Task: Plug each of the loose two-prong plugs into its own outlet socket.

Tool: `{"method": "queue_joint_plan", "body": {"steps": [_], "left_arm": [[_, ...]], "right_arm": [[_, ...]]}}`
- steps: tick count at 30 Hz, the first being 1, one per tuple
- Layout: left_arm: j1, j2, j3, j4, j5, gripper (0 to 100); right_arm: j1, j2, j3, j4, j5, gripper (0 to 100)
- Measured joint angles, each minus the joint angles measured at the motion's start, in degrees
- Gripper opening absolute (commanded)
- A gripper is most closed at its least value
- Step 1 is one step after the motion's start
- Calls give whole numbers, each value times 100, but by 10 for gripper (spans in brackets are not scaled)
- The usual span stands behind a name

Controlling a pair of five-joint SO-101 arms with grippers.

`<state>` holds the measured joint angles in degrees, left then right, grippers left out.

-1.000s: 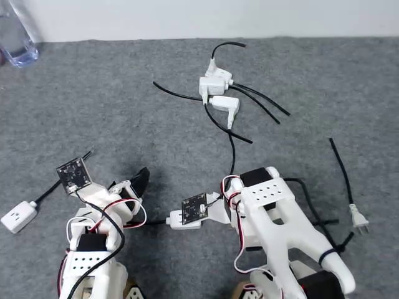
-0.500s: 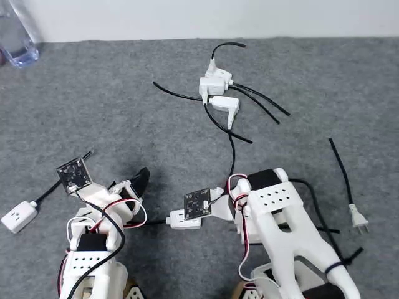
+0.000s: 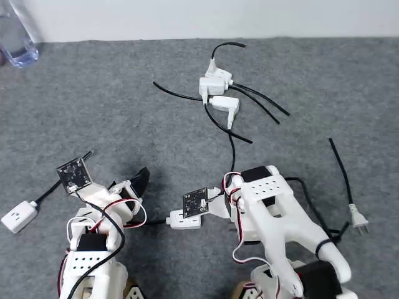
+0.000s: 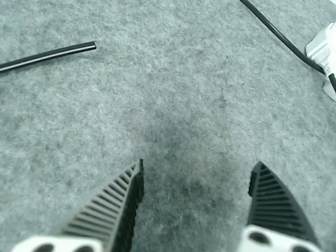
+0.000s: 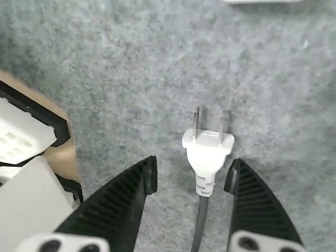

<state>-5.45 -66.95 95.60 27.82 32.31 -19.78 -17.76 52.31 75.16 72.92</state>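
Observation:
A white two-prong plug [image 5: 208, 145] lies flat on the grey carpet, its dark cord running back toward the wrist. My right gripper [image 5: 192, 169] stands open around it, one finger on each side, touching nothing. In the high view the right arm [image 3: 268, 199] hangs beside a white socket block [image 3: 181, 220]. My left gripper [image 4: 198, 169] is open over bare carpet, and in the high view my left gripper [image 3: 134, 184] is at the lower left. Farther back, a white outlet [image 3: 215, 82] has a white plug [image 3: 225, 104] beside it. A white plug [image 3: 358, 219] lies at the right.
Another white socket [image 3: 19, 216] rests at the far left on a black cord. Loose black cables [image 3: 262, 103] fan out around the far outlet. A clear bottle [image 3: 14, 37] stands in the back left corner. A white and black part on brown board [image 5: 31, 142] is close to the right gripper.
The right arm swung slightly right and then back left toward the white socket block, and its black cable at the right shifted. The left arm kept still.

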Motion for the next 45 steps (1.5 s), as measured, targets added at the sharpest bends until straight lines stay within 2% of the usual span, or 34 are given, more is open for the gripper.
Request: {"method": "queue_joint_plan", "body": {"steps": [15, 32, 40, 45], "left_arm": [[0, 0, 0, 0, 0, 306], [0, 0, 0, 0, 0, 306], [0, 0, 0, 0, 0, 306], [0, 0, 0, 0, 0, 306]], "right_arm": [[-9, 70, 237, -765, 0, 217], [-9, 62, 413, -888, 0, 214], [44, -35, 721, -1468, -9, 69], [44, -35, 721, -1486, -9, 58]]}}
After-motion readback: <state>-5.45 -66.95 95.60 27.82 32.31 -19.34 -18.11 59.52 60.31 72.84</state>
